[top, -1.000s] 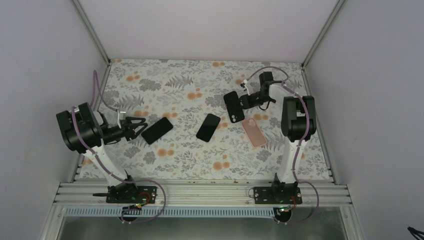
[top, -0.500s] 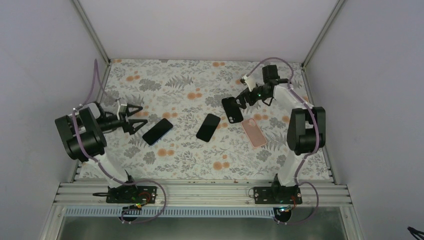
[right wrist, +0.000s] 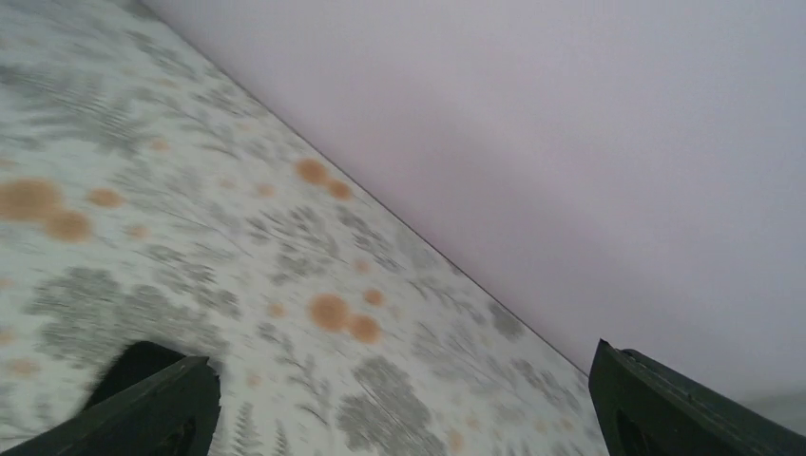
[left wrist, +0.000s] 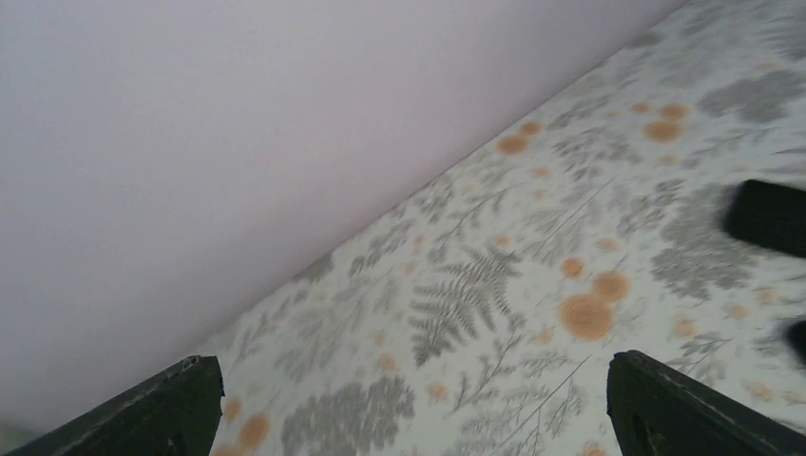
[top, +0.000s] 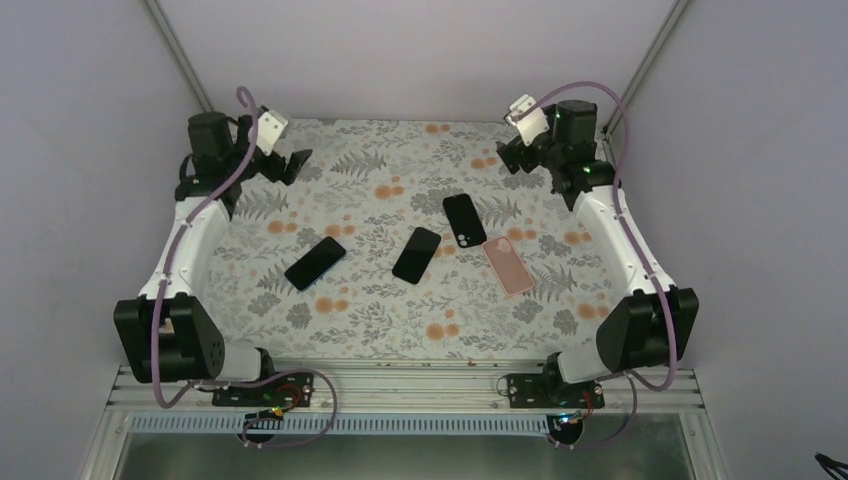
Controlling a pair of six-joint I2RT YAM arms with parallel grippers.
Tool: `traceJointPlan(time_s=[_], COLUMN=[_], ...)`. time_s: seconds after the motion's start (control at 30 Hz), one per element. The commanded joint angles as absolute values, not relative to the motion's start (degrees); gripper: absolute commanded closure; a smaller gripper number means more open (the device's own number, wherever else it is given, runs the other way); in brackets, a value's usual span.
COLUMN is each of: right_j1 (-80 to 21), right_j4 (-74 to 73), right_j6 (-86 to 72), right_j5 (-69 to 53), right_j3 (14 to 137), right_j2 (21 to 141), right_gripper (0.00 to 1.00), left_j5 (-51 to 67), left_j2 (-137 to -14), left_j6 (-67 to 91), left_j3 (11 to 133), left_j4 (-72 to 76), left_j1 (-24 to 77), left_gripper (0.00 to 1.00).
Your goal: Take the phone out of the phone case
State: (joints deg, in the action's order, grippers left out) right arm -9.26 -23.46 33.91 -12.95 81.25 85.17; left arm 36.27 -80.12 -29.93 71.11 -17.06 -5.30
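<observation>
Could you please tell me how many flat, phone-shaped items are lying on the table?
4: a dark one with a blue edge on the left, a black one in the middle, another black one right of it, and a pink one farthest right. None seems hidden.

black phone [top: 465,219], pink case [top: 508,266] alongside, flat

In your left wrist view a blurred dark slab [left wrist: 772,217] is cut by the right edge. In the right wrist view, a finger [right wrist: 162,408] of the right end effector [right wrist: 399,380] half-hides another dark shape [right wrist: 133,359].
</observation>
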Motion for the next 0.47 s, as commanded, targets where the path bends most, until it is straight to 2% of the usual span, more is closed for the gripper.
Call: traceJointPlan(time_s=[0.0, 0.13, 0.27, 0.43], right_j1=[-8.26, -7.63, -7.08, -7.05], right_j4=[-12.25, -7.27, -1.51, -0.61], right_j6=[30.87, 27.14, 24.49, 22.74], right_j5=[4.74, 3.19, 0.15, 1.39], right_j3=[73.04, 63.84, 54.95, 54.53], right_j2=[80.6, 74.82, 69.61, 71.43], right_gripper=[0.0, 0.0, 0.0, 0.0], left_j5=[12.8, 3.69, 4.23, 7.84], left_j2=[-73.91, -68.08, -69.45, -69.83], left_j6=[-22.33, -25.22, -24.97, -24.24], left_j3=[59.25, 47.18, 49.44, 52.18], left_j4=[-2.74, 13.18, 9.31, 6.48], left_j1=[-2.53, -2.57, -2.62, -2.64], left_gripper=[0.0, 0.0, 0.0, 0.0])
